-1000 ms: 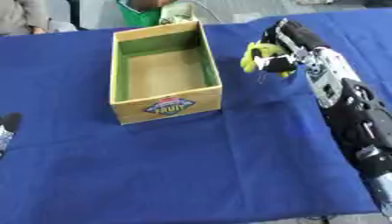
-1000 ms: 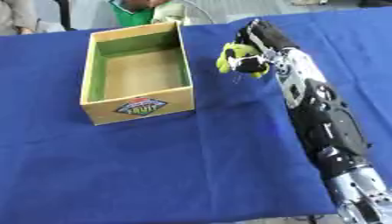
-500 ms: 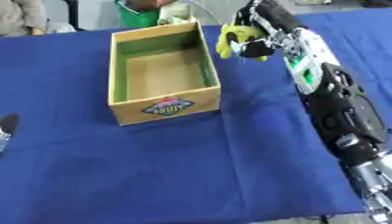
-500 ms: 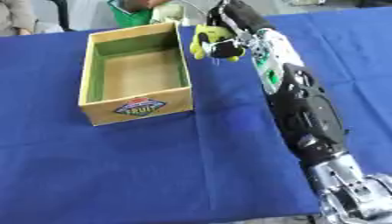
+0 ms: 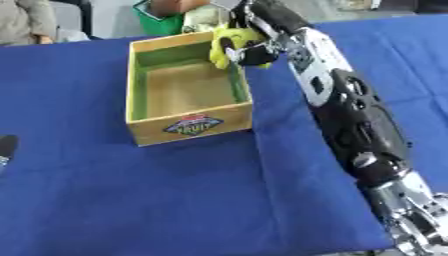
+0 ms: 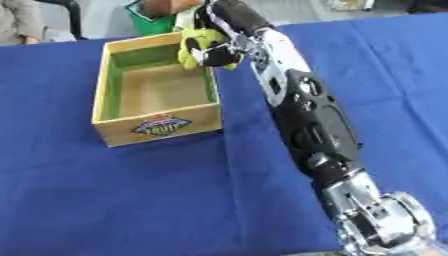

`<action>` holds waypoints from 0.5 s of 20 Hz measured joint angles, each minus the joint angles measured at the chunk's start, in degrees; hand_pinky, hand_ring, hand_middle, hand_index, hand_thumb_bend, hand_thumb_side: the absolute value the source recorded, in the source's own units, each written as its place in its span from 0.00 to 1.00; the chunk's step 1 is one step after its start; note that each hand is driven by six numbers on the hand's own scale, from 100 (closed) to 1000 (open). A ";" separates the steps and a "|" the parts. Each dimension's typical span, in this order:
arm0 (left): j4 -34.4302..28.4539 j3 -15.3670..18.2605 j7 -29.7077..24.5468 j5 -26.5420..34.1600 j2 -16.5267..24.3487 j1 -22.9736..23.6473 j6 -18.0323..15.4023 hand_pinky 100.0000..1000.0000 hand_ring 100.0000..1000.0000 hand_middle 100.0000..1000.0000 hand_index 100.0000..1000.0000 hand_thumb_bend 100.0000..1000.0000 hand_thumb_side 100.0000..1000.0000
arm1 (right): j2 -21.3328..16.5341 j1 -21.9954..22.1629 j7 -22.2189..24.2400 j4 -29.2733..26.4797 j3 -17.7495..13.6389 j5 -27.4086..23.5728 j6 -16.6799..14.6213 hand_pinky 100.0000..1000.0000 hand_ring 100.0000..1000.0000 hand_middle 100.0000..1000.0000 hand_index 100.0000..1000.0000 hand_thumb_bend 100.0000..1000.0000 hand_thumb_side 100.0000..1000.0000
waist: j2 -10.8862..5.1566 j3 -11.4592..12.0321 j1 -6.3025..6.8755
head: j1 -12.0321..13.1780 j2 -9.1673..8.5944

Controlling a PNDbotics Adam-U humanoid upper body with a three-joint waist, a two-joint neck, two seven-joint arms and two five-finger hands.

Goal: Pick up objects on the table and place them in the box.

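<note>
Right hand [image 5: 248, 46], curled around the yellow object [image 5: 226, 41], has moved over the box's [image 5: 185, 125] far right corner.

1. Right hand [image 5: 249, 47], curled round the yellow-green object [image 5: 226, 41], is now at upper centre of the frame, over the far right corner of the box [image 5: 188, 127]; a second ago it sat right of the box, above the blue cloth.
2. Right arm now stretches diagonally from lower right to upper centre, filling more of the frame.
3. Yellow-green object now overlaps the box's right wall.
</note>
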 measured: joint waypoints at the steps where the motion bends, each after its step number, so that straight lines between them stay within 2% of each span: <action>1: 0.00 -0.01 -0.06 0.01 0.00 0.00 0.03 0.43 0.34 0.41 0.58 0.66 0.13 | 0.62 -0.02 0.23 0.18 0.34 0.22 -0.43 0.19 0.00 0.00 0.06 0.00 0.16 | 0.00 0.11 0.03 | -0.04 -0.01; 4: 0.00 -0.02 -0.17 0.02 0.00 0.00 0.00 0.43 0.34 0.41 0.58 0.66 0.13 | 2.12 -0.02 0.83 1.34 1.30 0.83 -1.64 0.21 0.00 0.00 0.06 0.00 0.27 | 0.00 0.18 0.08 | -0.19 -0.05; 7: 0.00 -0.03 -0.18 0.03 0.00 0.00 -0.01 0.43 0.34 0.41 0.58 0.66 0.13 | 3.18 0.05 1.35 3.15 2.17 1.17 -2.89 0.24 0.02 0.00 0.08 0.00 0.29 | 0.00 0.28 0.12 | -0.30 -0.19; 9: 0.01 -0.04 -0.18 0.03 -0.01 0.00 -0.01 0.43 0.34 0.41 0.58 0.66 0.13 | 3.70 0.20 1.60 4.53 2.66 1.59 -3.54 0.35 0.14 0.08 0.20 0.00 0.22 | 0.00 0.28 0.12 | -0.34 -0.20; 10: 0.01 -0.05 -0.18 0.04 -0.02 0.00 -0.01 0.43 0.34 0.41 0.58 0.66 0.13 | 3.93 0.38 1.67 5.16 2.83 1.86 -3.68 0.44 0.27 0.20 0.33 0.00 0.17 | 0.00 0.24 0.11 | -0.38 -0.21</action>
